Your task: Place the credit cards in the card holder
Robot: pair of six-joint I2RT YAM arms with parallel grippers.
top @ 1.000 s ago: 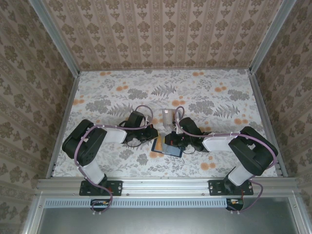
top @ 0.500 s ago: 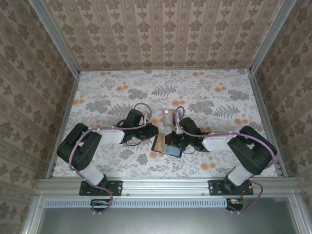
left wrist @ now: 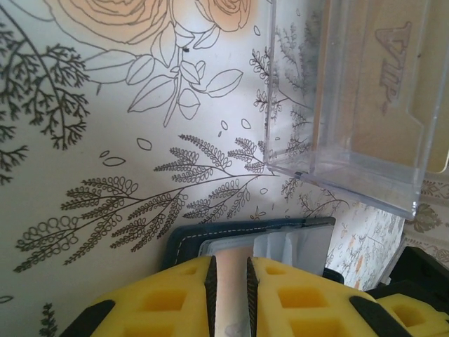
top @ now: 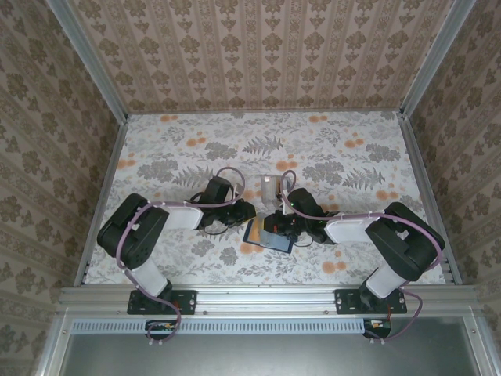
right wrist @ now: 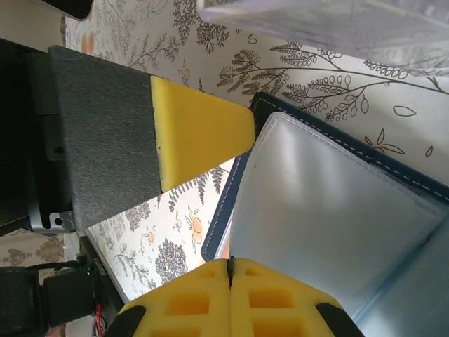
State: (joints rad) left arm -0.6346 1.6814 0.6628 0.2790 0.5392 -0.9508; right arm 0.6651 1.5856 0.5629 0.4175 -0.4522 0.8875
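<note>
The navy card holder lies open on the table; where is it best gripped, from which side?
On the card holder, probably the pale inner flap, pinched at its free edge from above: the cover lies flat, only that flap lifts.

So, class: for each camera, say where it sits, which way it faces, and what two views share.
Top external: above and behind the bases, looking down on the table; left end effector and right end effector show.
Left wrist: on the left arm, facing the card holder and clear rack past its yellow fingers.
Right wrist: on the right arm, close over the opened card holder; its fingers show.
Shared: both wrist views show card holder and clear rack.
</note>
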